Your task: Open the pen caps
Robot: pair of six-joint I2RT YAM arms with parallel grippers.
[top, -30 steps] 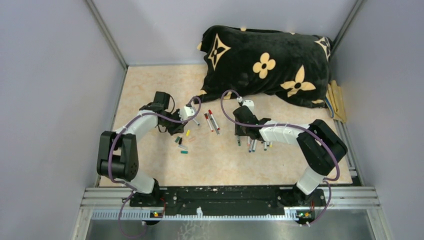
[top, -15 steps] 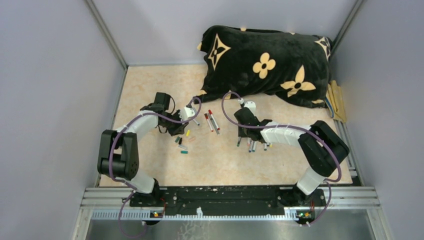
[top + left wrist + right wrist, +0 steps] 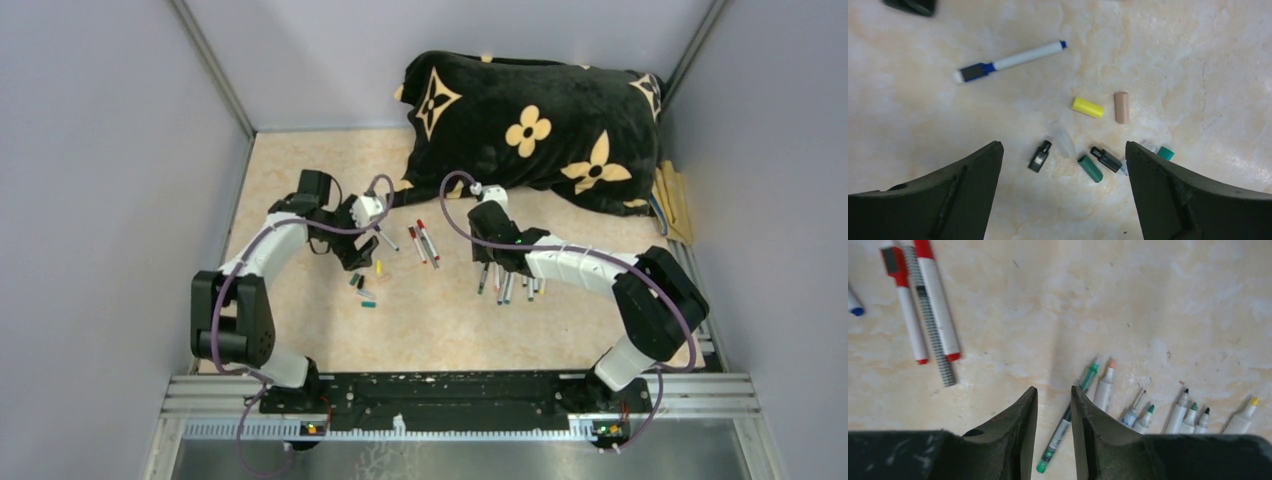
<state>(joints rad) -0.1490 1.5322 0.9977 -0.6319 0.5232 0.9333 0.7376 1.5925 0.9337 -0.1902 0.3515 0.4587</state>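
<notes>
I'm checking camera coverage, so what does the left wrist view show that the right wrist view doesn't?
Only the left wrist: loose caps, including a yellow cap and a green cap, beneath the wide-open left gripper. Only the right wrist: two red pens and a row of uncapped pens. Both: the marbled tabletop and, apparently, the blue pen.

The desk [image 3: 1198, 60] below the jaws looks smooth and faintly glossy, like stone. Between the jaws the pen caps [image 3: 1087, 107] are matt plastic. The pens [image 3: 938, 305] have glossy plastic barrels. The jaws are matt black plastic. Beyond them lies a plush cloth pillow [image 3: 530, 120].
</notes>
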